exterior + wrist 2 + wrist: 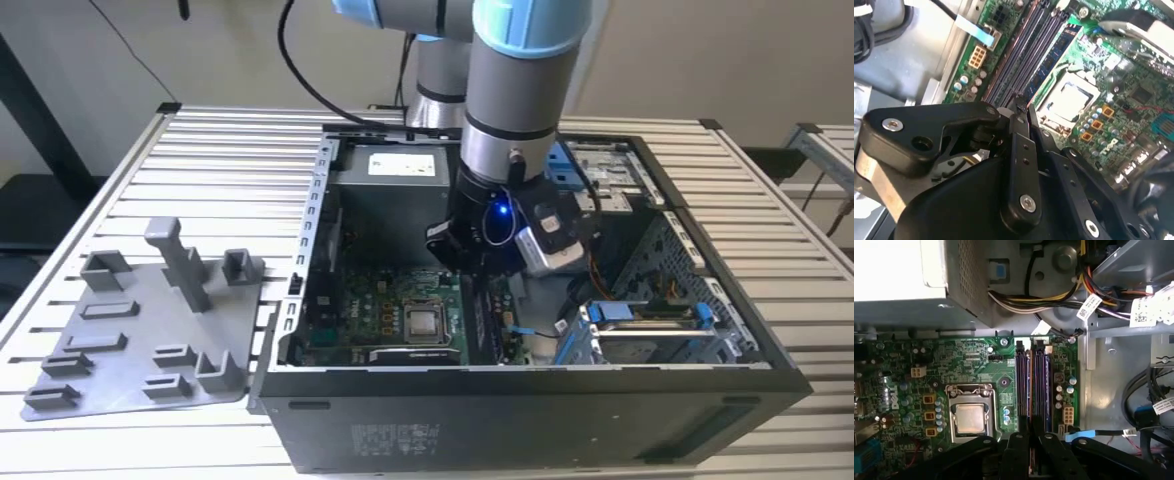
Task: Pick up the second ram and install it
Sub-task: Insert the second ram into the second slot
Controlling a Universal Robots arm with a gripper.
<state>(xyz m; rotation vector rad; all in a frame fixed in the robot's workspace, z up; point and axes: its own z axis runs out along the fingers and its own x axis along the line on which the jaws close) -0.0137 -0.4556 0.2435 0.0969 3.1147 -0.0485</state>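
Note:
The second ram [1054,55] is a thin dark stick with a row of chips. It stands on edge along the long slots [1019,55] of the green circuit board [969,360], on the side towards the processor socket [970,417]. In the first wrist view it shows edge-on as a narrow line [1030,390] between the slots [1039,385]. My gripper [1023,107] is low inside the computer case [300,300], its black fingers [1019,140] shut on the middle of the stick. The gripper [487,275] hangs over the board's slot area in the exterior view.
The case walls close in around the arm. A power supply [400,165] sits at the back and a drive cage [654,330] on the exterior view's right. Cable bundles [1019,300] run beside the slots. A grey fixture plate [134,330] with upright posts lies outside the case.

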